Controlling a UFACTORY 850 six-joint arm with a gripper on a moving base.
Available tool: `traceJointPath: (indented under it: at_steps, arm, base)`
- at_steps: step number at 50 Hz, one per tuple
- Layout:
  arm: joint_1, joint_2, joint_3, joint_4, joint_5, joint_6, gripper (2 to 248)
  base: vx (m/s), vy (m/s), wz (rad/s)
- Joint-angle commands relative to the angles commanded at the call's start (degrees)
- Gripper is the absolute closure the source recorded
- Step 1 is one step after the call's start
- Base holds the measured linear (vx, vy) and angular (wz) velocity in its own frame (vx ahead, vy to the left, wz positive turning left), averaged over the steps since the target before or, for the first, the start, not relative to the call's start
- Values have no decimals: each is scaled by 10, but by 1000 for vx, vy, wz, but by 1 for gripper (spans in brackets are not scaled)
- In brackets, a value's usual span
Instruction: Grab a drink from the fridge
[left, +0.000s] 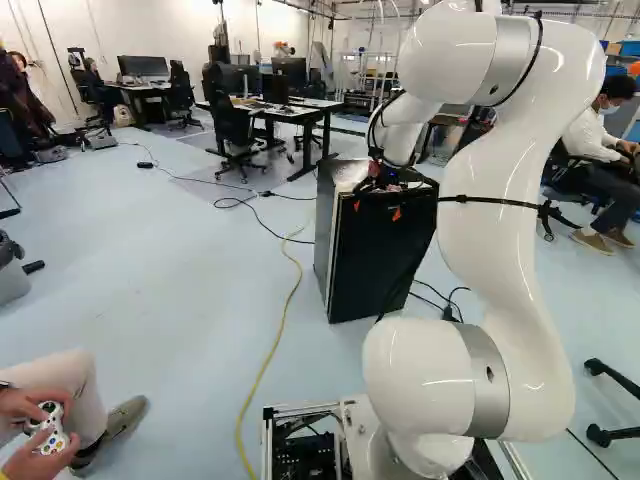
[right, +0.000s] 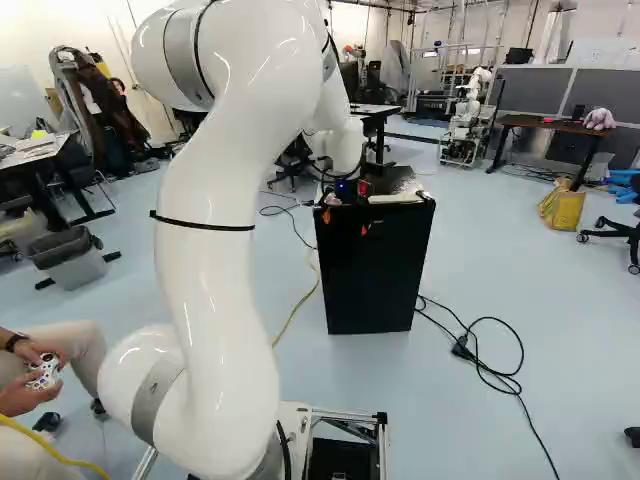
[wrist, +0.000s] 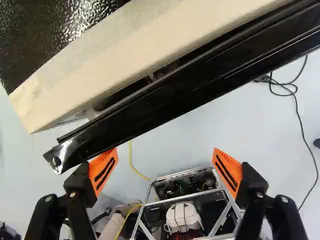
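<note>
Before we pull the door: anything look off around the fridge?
Mini fridge: dark gap between its pale top edge and black door, so it may be ajar. Loose black cable loops on the floor beside it, a possible snag. No spill visible.

Left base view. Yellow cable: strung along the pale floor at seven o'clock. Dark office chair: stationed at eleven o'clock. Black-legged desk: placed near twelve. Monitor: carried by a farther desk, between ten and eleven.

Right base view. Grey bin: set down at nine o'clock. Black cable: looped on the floor at four. Yellow bag: stood at three, near a dark-topped desk at two. Pale purple soft item: placed on that same desk. Another robot: seen between one and two.
</note>
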Motion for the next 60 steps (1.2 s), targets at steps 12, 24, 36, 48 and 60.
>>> traceJointPath:
  at_steps: [12, 24, 36, 48, 60]
  arm:
    - [0, 0, 0, 0, 13, 0, 3]
    - [0, 0, 0, 0, 26, 0, 3]
    - [0, 0, 0, 0, 38, 0, 3]
    - [0, 0, 0, 0, 47, 0, 3]
    - [0, 7, 10, 0, 48, 0, 3]
  base:
    - [0, 0, 0]
    - [0, 0, 0]
    - [0, 0, 0]
    - [0, 0, 0]
    - [0, 0, 0]
